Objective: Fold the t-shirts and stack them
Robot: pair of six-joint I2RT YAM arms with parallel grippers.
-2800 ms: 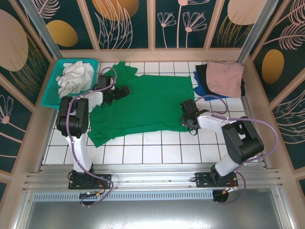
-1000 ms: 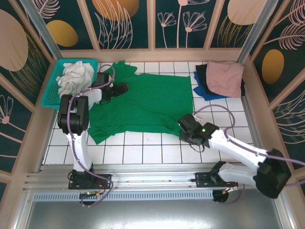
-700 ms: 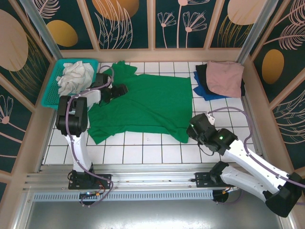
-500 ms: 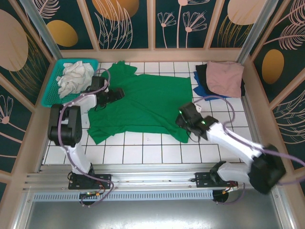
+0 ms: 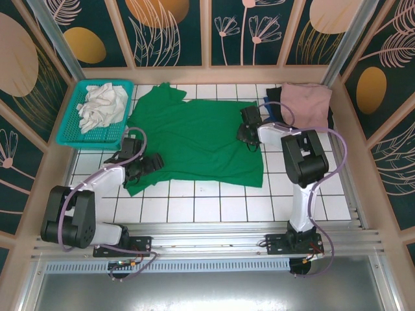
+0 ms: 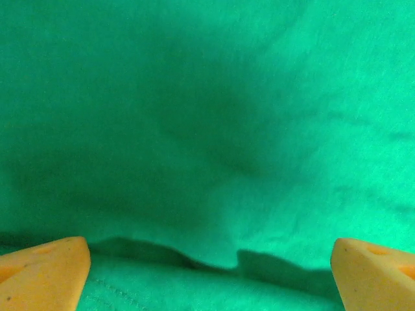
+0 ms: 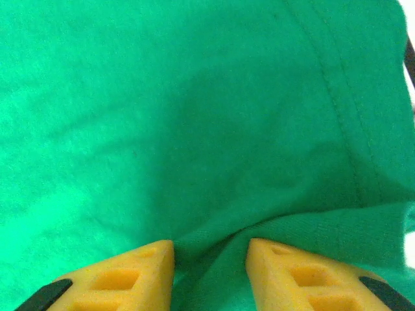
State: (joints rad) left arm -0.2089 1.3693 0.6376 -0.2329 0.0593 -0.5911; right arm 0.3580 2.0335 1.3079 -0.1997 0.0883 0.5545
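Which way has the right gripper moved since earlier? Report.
Yes. The right gripper moved up the top view, from the green t-shirt's near hem toward the folded pink t-shirt.

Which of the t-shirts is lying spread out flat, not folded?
The green t-shirt: it lies open across the tiled table, with its sleeves out. The pink t-shirt is folded into a rectangle in the far right corner.
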